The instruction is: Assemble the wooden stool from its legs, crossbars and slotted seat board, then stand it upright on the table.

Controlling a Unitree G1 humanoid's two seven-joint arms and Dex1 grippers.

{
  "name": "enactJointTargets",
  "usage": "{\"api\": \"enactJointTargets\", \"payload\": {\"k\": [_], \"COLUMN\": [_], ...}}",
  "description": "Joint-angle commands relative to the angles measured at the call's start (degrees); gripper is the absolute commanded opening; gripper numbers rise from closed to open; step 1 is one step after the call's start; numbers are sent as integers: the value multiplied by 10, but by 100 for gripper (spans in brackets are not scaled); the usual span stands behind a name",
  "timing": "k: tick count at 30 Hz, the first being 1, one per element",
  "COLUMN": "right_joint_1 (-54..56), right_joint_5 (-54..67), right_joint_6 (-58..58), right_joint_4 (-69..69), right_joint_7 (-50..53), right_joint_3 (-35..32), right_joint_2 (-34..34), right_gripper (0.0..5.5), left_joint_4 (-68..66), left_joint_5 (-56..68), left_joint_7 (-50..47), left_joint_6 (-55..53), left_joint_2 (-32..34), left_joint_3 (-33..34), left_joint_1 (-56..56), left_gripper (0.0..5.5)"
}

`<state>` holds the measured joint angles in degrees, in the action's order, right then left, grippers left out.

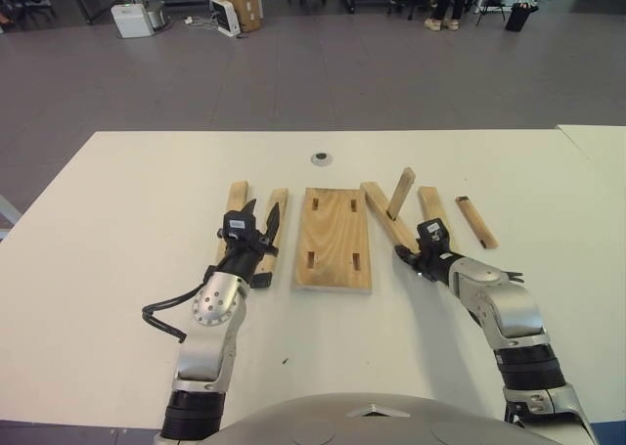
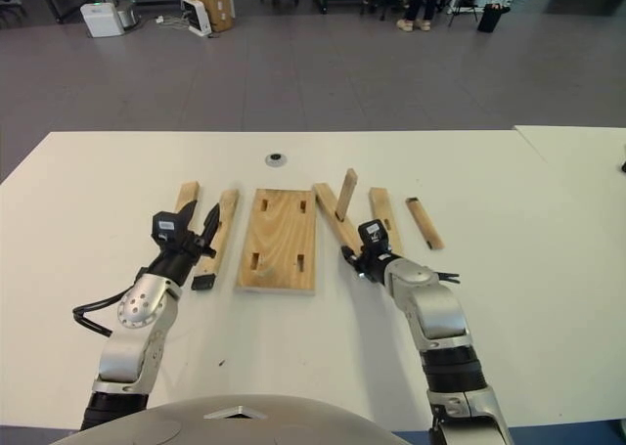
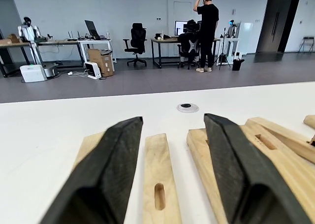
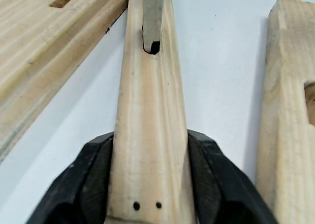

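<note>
Gripping the near end of a leg [image 4: 150, 81], the right gripper [image 4: 151, 140] has both black fingers [image 4: 96, 177] pressed flat against the wood's sides. The right wrist view shows this contact plainly, along with two small holes in the leg's end. The head views show only that the gripper sits at that end. Farther along the same leg, a short crossbar [image 1: 400, 193] rises tilted from a slot. The head views show its whole length, the wrist view only its foot in the slot.

The left gripper [image 1: 260, 210] is partly open and holds nothing, low over two legs [image 1: 235, 196] lying side by side on the table [image 1: 127, 269]. Its own wrist view shows an oval slot in the leg [image 3: 158, 184] between the fingers [image 3: 108, 170], a detail hidden by the gripper from above. The tips do not touch the wood.

The slotted seat board [image 1: 334, 238] lies flat between the two grippers, with four slots showing and the held leg just beside its right edge. Beyond the right gripper lies another leg [image 1: 434, 208], and to its right, apart, a short crossbar [image 1: 476, 222].

A small round grommet [image 1: 322, 158] sits in the table past the board. Across the floor stands a cardboard box [image 1: 240, 0].
</note>
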<state>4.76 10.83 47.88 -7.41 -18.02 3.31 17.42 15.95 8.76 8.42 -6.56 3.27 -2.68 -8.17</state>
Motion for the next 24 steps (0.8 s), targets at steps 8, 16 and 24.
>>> {"api": "enactJointTargets", "payload": {"k": [8,16,24], "right_joint_1": [187,258,252], "right_joint_5": [124,351,566], "right_joint_6": [-96,12,137], "right_joint_4": [51,-4,-46], "right_joint_7": [-27,-153,-182], "right_joint_3": [-132,-166,-189], "right_joint_2": [-70,-61,-37], "right_gripper": [207,207,207], "left_joint_4": [79,69,26], "left_joint_5": [224,518,756], "left_joint_7": [123,138,40], "left_joint_6": [-105,-297,-399], "left_joint_2": [105,152,170], "left_joint_3": [132,175,204], "left_joint_1": [97,231,292], "left_gripper": [247,375,513]}}
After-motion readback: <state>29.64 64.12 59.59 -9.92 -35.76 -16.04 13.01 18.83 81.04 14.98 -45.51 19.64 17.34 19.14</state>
